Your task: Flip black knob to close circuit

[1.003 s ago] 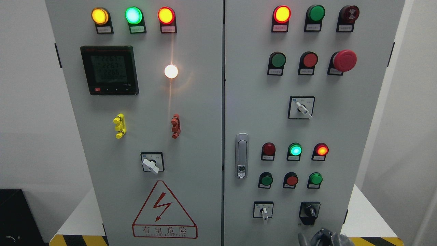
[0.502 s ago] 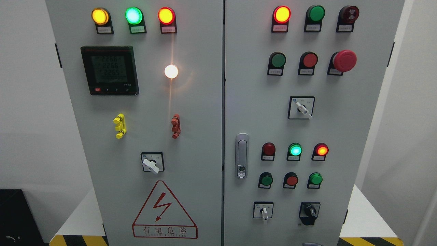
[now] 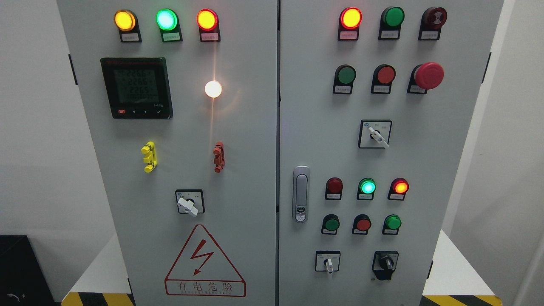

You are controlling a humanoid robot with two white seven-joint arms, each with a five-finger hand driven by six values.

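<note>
Black knob [image 3: 386,264] beside white switch [image 3: 328,263]

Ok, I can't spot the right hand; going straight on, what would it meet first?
Cannot tell: neither hand shows in the head view, so its heading is unknown. The black knob, low on the right door, looks uncovered, with nothing visible in front of it.

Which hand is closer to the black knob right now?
Neither can be judged: no hand shows in the head view. The black knob sits untouched at the lower right of the cabinet's right door, its pointer hanging downward.
</note>
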